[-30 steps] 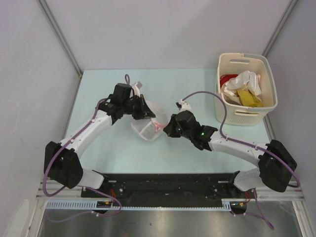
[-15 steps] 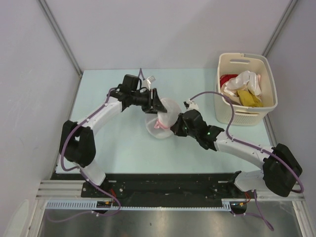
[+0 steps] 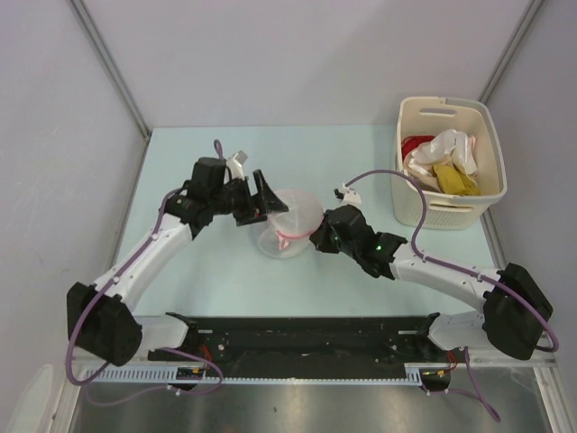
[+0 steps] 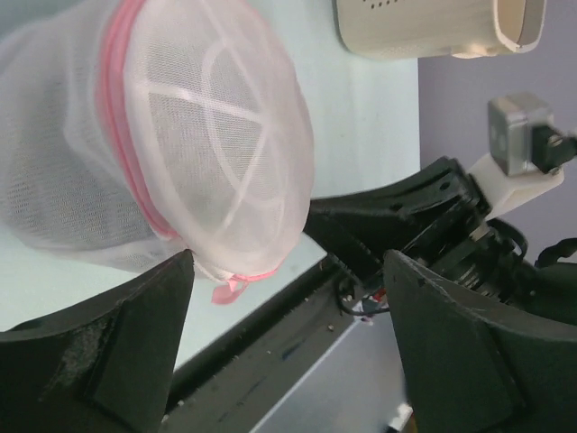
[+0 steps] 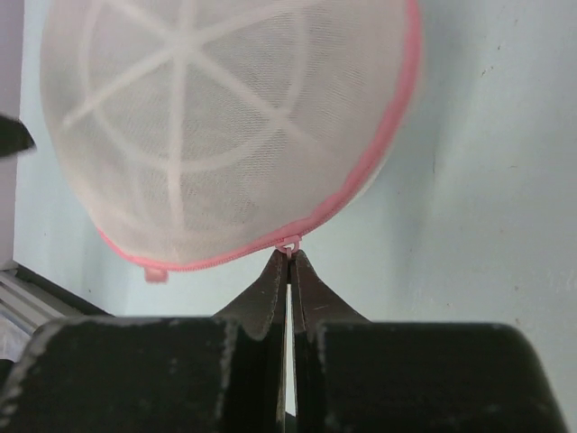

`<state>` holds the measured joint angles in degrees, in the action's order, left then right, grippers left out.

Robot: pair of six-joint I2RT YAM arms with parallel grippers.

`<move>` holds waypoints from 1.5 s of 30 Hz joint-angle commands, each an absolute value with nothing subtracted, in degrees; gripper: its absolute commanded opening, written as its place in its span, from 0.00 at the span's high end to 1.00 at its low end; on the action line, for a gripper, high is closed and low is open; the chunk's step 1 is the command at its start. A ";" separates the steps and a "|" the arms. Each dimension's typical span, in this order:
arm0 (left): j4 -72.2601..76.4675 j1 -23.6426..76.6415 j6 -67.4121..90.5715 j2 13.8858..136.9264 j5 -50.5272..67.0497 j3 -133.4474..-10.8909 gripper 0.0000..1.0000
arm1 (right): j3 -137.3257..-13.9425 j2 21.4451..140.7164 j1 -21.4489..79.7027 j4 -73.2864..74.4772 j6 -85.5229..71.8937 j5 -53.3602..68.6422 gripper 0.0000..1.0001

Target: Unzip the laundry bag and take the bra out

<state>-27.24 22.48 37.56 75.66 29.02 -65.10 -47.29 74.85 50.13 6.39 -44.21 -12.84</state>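
White mesh with pink trim, the laundry bag (image 3: 288, 221) sits near the middle of the pale table (image 3: 361, 162), between the two grippers. The left gripper (image 3: 270, 200) has its jaws spread wide just beside the bag, holding nothing. The right gripper (image 5: 288, 257) is pinched tight on the pink zipper pull (image 5: 288, 244) (the bra cannot be made out through the mesh)

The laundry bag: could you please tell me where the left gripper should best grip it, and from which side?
Probably the pink zipper trim on its left edge, the left gripper coming from the left, jaws astride the rim. The laundry bag is a soft mesh dome, and the right gripper pinches the zipper pull on the opposite side.
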 commanded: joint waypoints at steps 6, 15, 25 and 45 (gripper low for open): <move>-9.15 22.59 65.03 66.01 31.81 -45.89 0.26 | -49.31 74.27 50.19 5.10 -45.52 -13.62 1.00; -23.28 22.68 65.31 61.53 23.65 -50.79 0.06 | -49.31 75.67 50.36 3.78 -46.49 -12.92 1.00; -27.52 24.34 71.01 61.43 25.58 -50.45 0.13 | -49.22 76.46 50.54 2.90 -47.81 -13.01 1.00; -27.77 33.66 74.45 72.42 12.94 -56.86 0.00 | -49.31 75.59 51.15 4.57 -48.52 -13.89 1.00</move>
<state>-28.03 32.77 73.65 71.64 19.79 -54.17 -47.29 76.51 50.83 5.06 -47.99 -12.60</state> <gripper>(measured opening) 0.987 0.010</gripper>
